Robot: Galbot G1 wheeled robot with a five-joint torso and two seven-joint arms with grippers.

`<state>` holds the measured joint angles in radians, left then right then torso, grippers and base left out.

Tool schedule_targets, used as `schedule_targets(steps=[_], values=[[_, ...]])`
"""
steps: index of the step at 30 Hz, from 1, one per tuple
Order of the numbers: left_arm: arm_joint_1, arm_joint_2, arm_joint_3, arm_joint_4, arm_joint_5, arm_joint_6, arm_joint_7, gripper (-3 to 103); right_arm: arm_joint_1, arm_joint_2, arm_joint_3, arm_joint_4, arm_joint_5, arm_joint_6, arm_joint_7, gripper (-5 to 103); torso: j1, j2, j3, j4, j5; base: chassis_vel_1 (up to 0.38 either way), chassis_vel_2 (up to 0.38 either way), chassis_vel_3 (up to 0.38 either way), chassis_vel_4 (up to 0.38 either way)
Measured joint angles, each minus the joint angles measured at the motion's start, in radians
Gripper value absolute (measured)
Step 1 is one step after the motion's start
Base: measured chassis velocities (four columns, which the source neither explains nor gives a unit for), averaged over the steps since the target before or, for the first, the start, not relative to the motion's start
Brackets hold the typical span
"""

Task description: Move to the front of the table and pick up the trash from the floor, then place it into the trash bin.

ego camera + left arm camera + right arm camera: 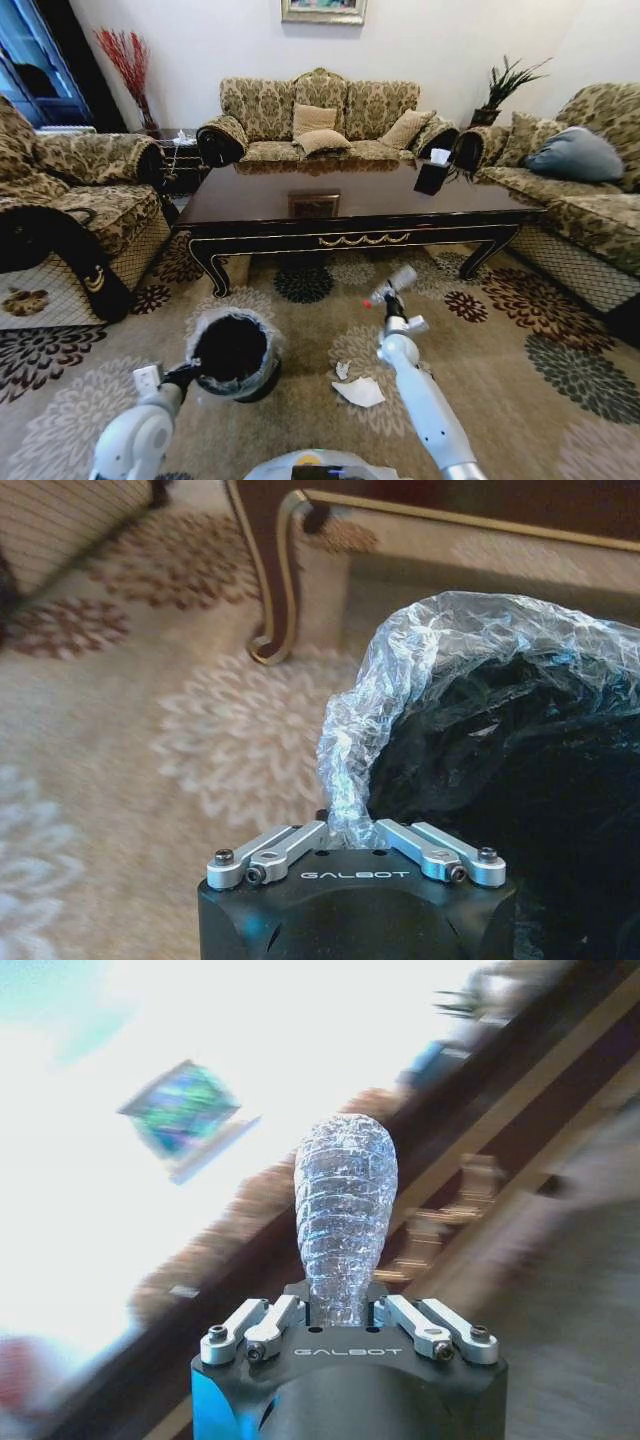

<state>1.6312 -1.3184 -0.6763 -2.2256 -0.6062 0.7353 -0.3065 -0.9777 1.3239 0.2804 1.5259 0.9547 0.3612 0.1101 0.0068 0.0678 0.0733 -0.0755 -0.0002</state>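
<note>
On carpet—left claw [350, 832] grips trash bin [233, 352] liner; right claw [345, 1305] holds crushed btl [344, 1215].

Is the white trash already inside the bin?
No. In the head view the trash lies on the carpet beside the bin, between the two arms.

We see a home living room — patterned sofas [320, 115] around the table [350, 205], floral carpet [520, 340], framed picture [323, 10].

Floral carpet [560, 400] under trash bin [235, 352], white paper [359, 391], table [350, 205]
</note>
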Motion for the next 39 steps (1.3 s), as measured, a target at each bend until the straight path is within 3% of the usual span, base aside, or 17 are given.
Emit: schedule_targets(steps=[8,12,14,18,22,28,39], values=[[-0.017,-0.010,0.064,0.029,0.016,0.000,0.004,2,0.010,-0.047,-0.198,0.140,-0.023,0.097,-0.163,24,0.000,0.000,0.000,-0.0001,0.0002,0.000,0.000,0.000,0.000],[-0.017,-0.009,0.063,0.035,0.016,0.000,0.007,2,0.001,-0.097,-0.296,0.183,-0.095,0.156,-0.248,24,0.000,0.000,0.000,-0.0001,0.0001,0.000,0.000,0.000,0.000],[-0.017,-0.009,0.063,0.036,0.016,0.000,0.007,2,0.000,-0.105,-0.307,0.185,-0.106,0.166,-0.264,24,0.000,0.000,0.000,-0.0001,0.0003,0.000,0.000,0.000,0.000],[-0.017,-0.009,0.056,0.037,0.016,0.000,0.008,2,-0.007,-0.192,-0.385,0.179,-0.197,0.229,-0.380,24,0.000,0.000,0.000,-0.0001,0.0002,0.000,0.000,0.000,0.000],[-0.018,-0.010,0.055,0.035,0.016,0.000,0.008,2,-0.015,-0.230,-0.421,0.156,-0.252,0.267,-0.456,24,0.000,0.000,0.000,-0.0003,0.0002,0.000,0.000,0.000,0.000],[-0.019,-0.022,0.063,0.034,0.022,0.000,0.008,2,-0.033,-0.228,-0.463,0.133,-0.303,0.304,-0.540,24,0.000,0.000,0.000,-0.0001,0.0003,0.000,0.000,0.000,0.000],[-0.011,-0.064,0.079,0.038,0.038,0.000,0.008,2,-0.029,-0.171,-0.524,0.099,-0.309,0.323,-0.553,24,0.000,0.000,0.000,0.0000,0.0003,0.000,0.000,0.000,0.000]])
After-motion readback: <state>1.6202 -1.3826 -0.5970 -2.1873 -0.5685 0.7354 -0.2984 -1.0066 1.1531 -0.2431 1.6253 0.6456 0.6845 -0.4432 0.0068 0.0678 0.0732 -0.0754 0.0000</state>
